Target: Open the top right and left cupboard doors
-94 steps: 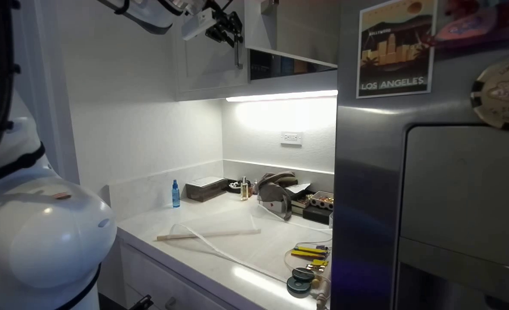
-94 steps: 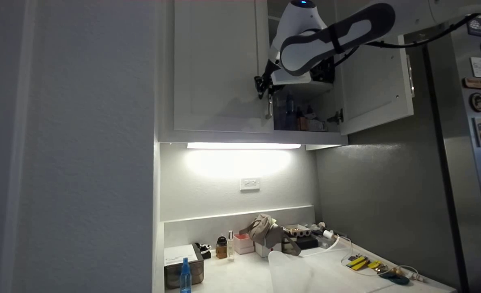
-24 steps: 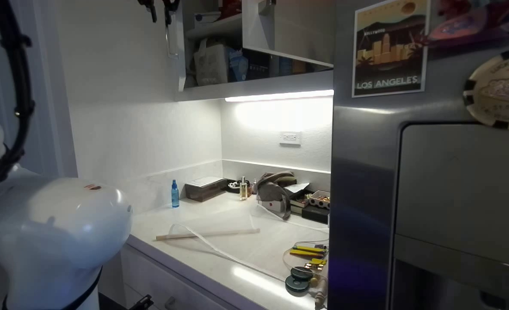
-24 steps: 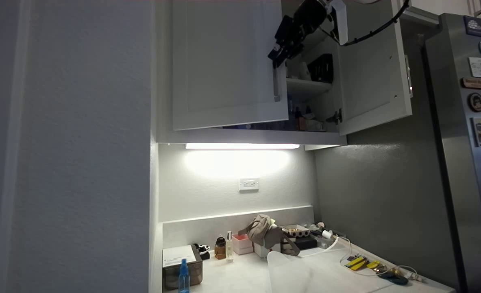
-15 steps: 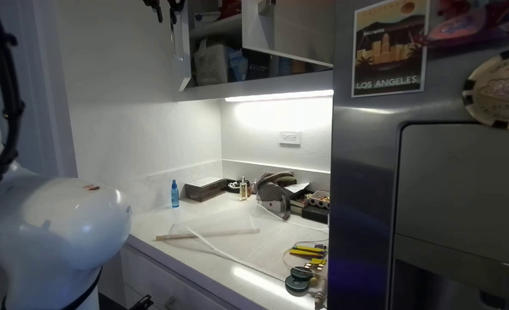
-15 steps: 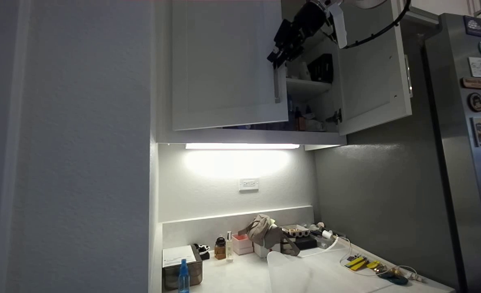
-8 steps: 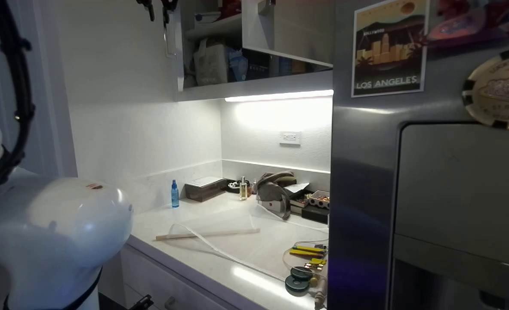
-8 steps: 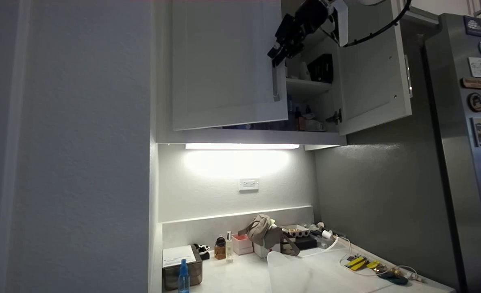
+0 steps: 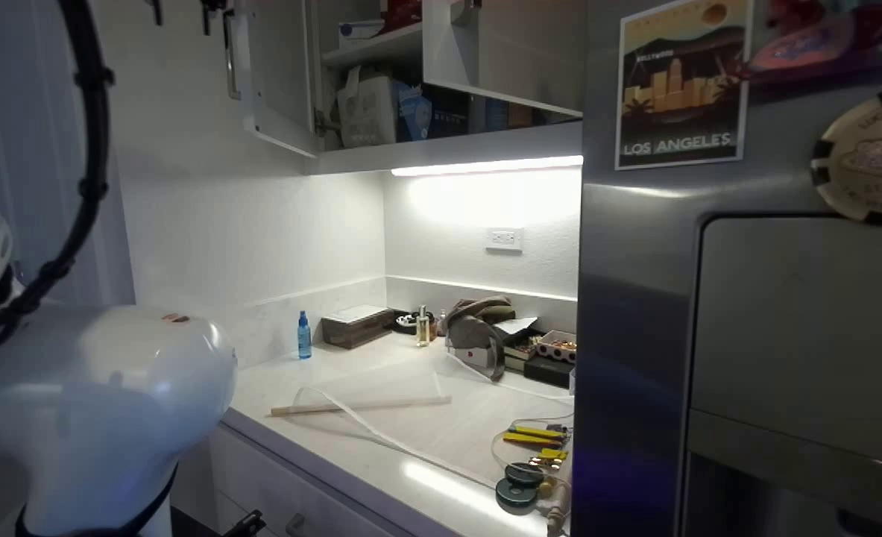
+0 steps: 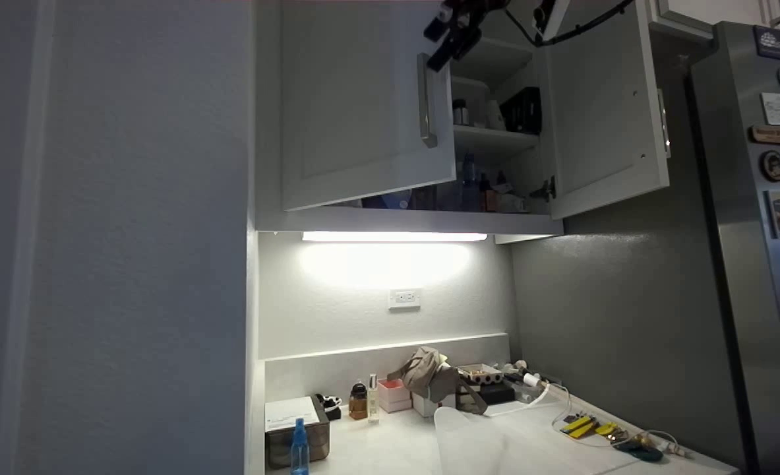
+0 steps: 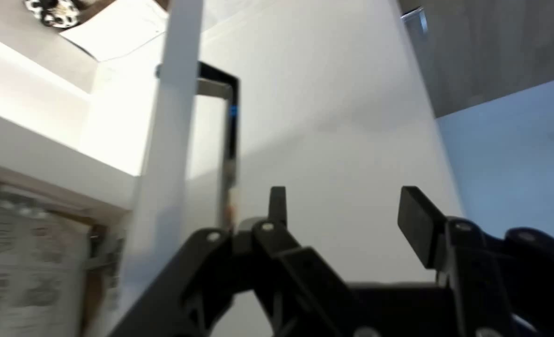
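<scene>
Over at two o'clock, the poster (image 9: pixel 682 86) on the fridge (image 9: pixel 646 246) reads LOS ANGELES, with tiny HOLLYWOOD higher up; the round chip (image 9: pixel 867 158) beside it is blurred.

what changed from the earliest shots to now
The left cupboard door, shut in the earliest pictures, has swung outward and stands open. The fingers moved outward too and stand open with nothing between them; whether they gripped the handle earlier, I can't tell. The right cupboard door stays open and the blue bottle hasn't moved.

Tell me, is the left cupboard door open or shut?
Open: in both exterior views the left door stands angled out from the cupboard, and stored things show inside.
</scene>
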Motion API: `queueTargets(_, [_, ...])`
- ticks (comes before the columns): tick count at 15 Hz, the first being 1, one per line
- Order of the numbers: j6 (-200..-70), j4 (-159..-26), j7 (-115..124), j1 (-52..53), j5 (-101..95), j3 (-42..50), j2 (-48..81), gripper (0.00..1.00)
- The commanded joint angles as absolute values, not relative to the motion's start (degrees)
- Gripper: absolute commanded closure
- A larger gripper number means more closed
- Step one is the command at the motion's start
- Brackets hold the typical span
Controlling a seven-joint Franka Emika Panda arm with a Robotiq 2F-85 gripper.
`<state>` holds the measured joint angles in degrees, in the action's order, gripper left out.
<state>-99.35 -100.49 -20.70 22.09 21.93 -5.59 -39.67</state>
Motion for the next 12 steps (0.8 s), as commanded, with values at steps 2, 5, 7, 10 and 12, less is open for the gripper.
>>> queueTargets(2, [-90.1,-93.2,-14.2,25.3,23.5,-17.6,-34.8,0.0])
queueTargets(5, [-90.1,-88.9,-7.0,24.3,21.0,-28.5,-29.9,0.0])
queueTargets(7, [-88.9,-85.9,-4.0,22.5,16.3,-32.6,-26.2,0.0])
queueTargets(10, [-85.5,-85.4,-2.9,20.4,9.7,-31.5,-24.0,0.0])
queueTargets(12, [-82.6,-85.2,-2.1,18.9,6.3,-29.3,-23.4,0.0])
